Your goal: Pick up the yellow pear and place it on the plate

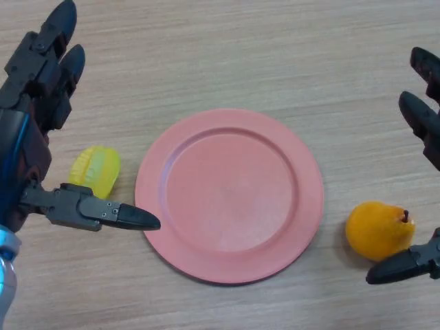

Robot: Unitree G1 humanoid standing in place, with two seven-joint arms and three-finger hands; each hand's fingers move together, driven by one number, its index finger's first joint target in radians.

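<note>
Head view: right hand [421,172] was spread wide, pear [379,230] well below thumb and fingers, ungripped; left hand [48,137] wide too. Risk: once lowered, closing thumb could roll pear toward plate [155,192].

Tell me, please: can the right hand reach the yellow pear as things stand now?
Probably yes. The right hand is open, and the yellow pear lies on the table well below its thumb and fingers with nothing in between. The plate is in the middle, between the two hands.

The plate [229,196] was plain pink, the pear [379,229] orange-yellow, the ridged fruit [95,170] pale yellow, the table [275,55] light woodgrain.
</note>
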